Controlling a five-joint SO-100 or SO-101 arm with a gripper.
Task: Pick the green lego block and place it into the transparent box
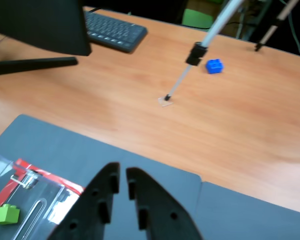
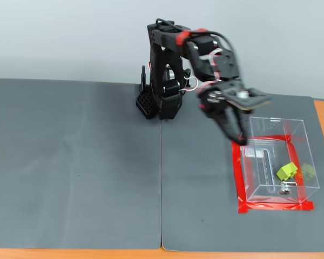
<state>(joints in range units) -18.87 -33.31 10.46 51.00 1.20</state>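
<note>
The green lego block (image 2: 287, 171) lies inside the transparent box (image 2: 299, 141), near its right side, and a faint green reflection shows on the wall beside it. In the wrist view the block (image 1: 4, 214) sits at the lower left behind the clear wall of the box (image 1: 45, 197), next to a small metal fitting. My gripper (image 2: 240, 140) hangs over the box's upper left corner, outside its walls. Its black fingers (image 1: 122, 172) are shut with only a thin slit between them and hold nothing.
Red tape (image 2: 238, 178) borders the box's base on the grey mat (image 2: 75, 162). Beyond the mat, the wooden table (image 1: 240, 130) carries a blue lego brick (image 1: 214, 66), a tripod leg (image 1: 182, 77), a keyboard (image 1: 115, 31) and a dark monitor (image 1: 40, 25).
</note>
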